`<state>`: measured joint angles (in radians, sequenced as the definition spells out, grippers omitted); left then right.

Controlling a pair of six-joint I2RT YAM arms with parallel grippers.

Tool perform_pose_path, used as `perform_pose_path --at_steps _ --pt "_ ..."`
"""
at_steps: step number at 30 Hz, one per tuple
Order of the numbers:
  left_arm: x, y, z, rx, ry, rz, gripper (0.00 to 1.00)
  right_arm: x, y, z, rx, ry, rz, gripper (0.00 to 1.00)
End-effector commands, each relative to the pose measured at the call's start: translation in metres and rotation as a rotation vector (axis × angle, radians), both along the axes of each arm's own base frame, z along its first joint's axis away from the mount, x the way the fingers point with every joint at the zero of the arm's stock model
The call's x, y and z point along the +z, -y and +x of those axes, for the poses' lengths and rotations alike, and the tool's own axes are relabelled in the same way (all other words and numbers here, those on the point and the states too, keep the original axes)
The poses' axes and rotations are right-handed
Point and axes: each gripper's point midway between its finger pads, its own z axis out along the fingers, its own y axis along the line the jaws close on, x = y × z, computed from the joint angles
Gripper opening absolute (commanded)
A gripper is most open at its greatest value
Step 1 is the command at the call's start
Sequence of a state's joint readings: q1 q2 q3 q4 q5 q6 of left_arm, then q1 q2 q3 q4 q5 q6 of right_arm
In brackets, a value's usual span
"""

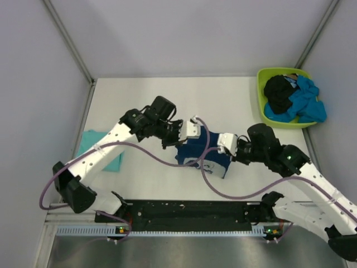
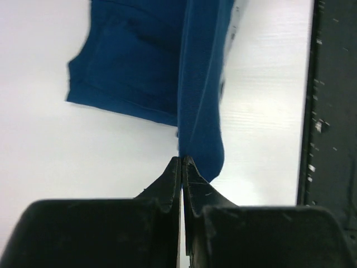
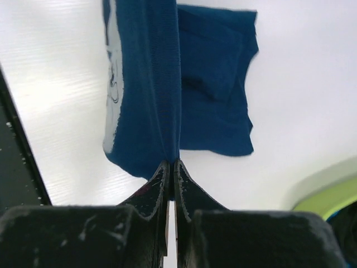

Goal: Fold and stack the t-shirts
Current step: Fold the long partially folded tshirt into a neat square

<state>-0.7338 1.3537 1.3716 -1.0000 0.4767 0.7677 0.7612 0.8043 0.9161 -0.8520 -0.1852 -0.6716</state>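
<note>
Navy t-shirt (image 1: 217, 159) | edge clamped in left fingers (image 2: 167, 187) | right fingers (image 3: 188, 190) likewise

My three views
Top looks down from 6 o'clock; both wrist cameras peer close along my fingers (image 2: 163, 190), sharing the shirt (image 1: 188, 149).

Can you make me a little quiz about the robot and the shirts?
1. True or false: the left gripper and right gripper both pinch the navy shirt.
2. Where is the tub? A near left, B far right, C middle.
3. Fill in: the teal shirt lies on the ___ side.
Key: 1 true; 2 B; 3 left.
</note>
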Motion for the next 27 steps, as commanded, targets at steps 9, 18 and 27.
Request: perform_pose_path --at_steps 9,18,27 --pt "-0.012 0.042 0.190 0.356 0.123 0.090 0.00 -0.034 0.048 0.116 -0.411 -0.117 0.049 0.00" --pt "-0.066 0.066 0.238 0.399 0.138 0.120 0.00 -0.081 0.075 0.174 -0.547 -0.152 -0.010 0.00" --pt "-0.104 0.086 0.268 0.470 0.134 0.083 0.00 -0.110 0.087 0.206 -0.604 -0.180 -0.054 0.00"
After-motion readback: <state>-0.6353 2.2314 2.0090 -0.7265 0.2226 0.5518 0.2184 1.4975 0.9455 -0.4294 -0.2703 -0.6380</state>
